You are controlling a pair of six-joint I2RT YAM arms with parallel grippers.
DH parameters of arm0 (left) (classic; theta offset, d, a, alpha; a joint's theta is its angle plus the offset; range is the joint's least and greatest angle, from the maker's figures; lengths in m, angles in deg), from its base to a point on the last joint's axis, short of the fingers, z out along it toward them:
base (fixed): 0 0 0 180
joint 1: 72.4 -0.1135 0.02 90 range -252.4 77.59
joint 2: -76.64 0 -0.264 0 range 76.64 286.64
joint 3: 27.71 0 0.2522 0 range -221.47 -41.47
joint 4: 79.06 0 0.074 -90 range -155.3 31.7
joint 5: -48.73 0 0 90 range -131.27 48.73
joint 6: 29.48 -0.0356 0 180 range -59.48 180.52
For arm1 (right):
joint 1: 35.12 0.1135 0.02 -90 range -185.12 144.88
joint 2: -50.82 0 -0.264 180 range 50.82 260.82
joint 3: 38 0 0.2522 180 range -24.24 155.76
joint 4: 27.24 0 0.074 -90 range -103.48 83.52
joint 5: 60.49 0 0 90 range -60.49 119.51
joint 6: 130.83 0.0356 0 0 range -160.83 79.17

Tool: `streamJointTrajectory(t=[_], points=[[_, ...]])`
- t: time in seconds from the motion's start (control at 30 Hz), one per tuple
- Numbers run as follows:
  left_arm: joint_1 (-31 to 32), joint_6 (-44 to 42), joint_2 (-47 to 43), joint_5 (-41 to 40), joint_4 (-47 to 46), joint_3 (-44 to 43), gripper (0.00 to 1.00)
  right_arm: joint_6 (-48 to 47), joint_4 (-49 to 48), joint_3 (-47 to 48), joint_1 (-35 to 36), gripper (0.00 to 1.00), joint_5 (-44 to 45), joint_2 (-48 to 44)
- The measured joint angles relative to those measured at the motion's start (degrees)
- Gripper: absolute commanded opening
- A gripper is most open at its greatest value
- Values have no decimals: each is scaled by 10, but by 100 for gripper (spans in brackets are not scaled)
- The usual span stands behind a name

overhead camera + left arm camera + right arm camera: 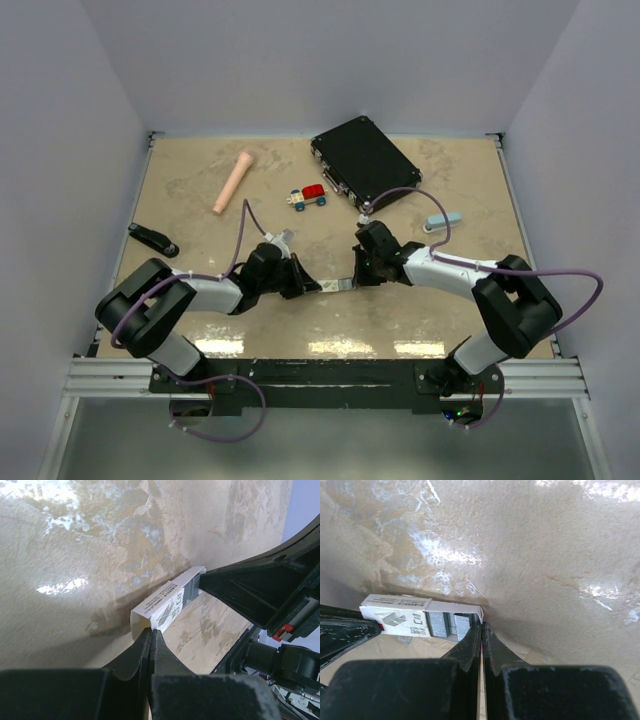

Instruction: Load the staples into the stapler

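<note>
A tiny white cardboard staple box (335, 287) hangs between my two grippers just above the table's near middle. My left gripper (318, 289) is shut on the end of the box's sleeve (167, 602), pinched at its fingertips (151, 630). My right gripper (351, 283) is shut on the end wall of the inner tray, at its tips (481, 625). The tray is slid partly out of the sleeve (395, 616), and silvery-grey staples (442, 626) show inside it. A black stapler (153, 239) lies at the table's left edge, apart from both grippers.
A black case (365, 162) stands at the back right. A small toy car (309, 197) lies at the back middle and a pink cylinder (233, 181) at the back left. A light blue item (443, 220) lies to the right. White walls enclose the table.
</note>
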Motion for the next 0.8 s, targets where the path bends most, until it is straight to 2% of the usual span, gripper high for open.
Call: streamJointTrajectory(t=[0.7, 0.8], points=[[-12, -12, -1, 3, 2, 16, 0, -14, 28, 11, -3, 0, 36, 3], [-12, -21, -1, 1, 10, 15, 12, -22, 35, 16, -3, 9, 42, 4]])
